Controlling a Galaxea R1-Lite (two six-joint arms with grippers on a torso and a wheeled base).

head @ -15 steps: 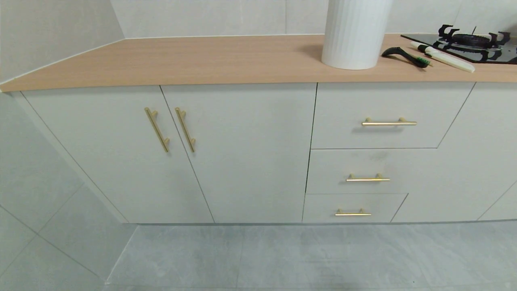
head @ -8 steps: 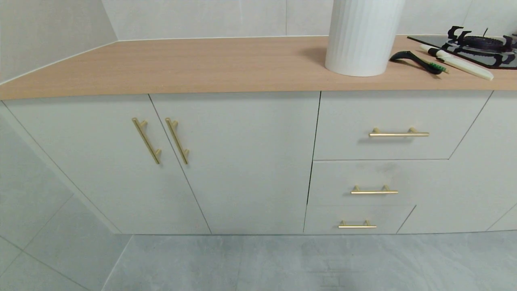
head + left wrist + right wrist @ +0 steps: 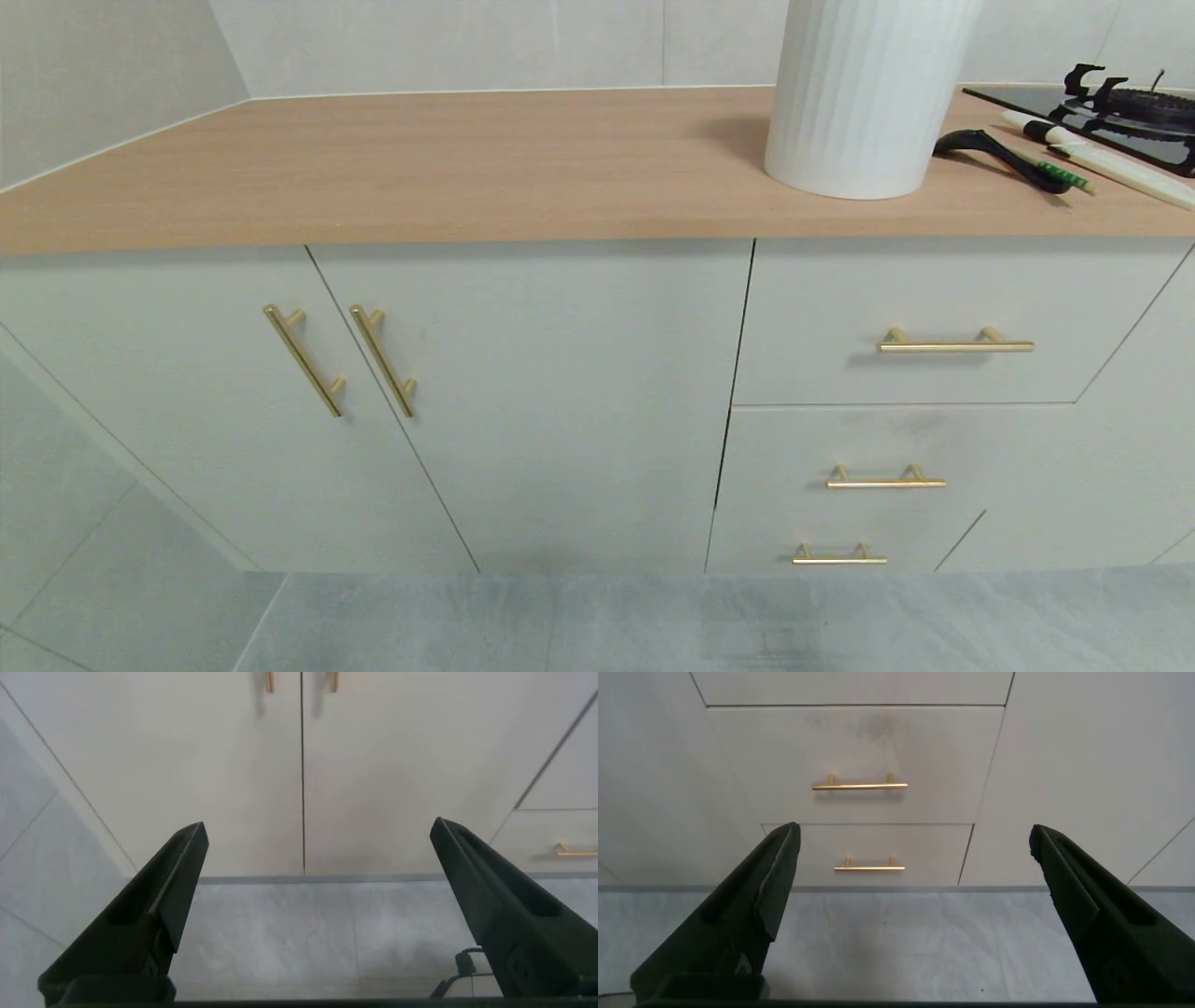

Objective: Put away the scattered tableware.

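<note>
Left gripper (image 3: pixel 318 829): fingers spread wide, nothing between them, low over the grey tiled floor (image 3: pixel 308 933), facing the pale cabinet doors (image 3: pixel 392 775). Right gripper (image 3: pixel 915 832): also wide apart and empty, facing the lower drawers with gold bar handles (image 3: pixel 860 786). Tableware lies at the right end of the wooden countertop (image 3: pixel 420 159). The black-handled utensil with a green tip (image 3: pixel 1008 159) is just right of the tall white ribbed container (image 3: pixel 864 103). The long white knife (image 3: pixel 1111 164) is beside it, at the black gas stove (image 3: pixel 1134 101).

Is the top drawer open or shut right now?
Shut. The top drawer front sits flush with the drawer below and the door beside it, only thin seams showing.
</note>
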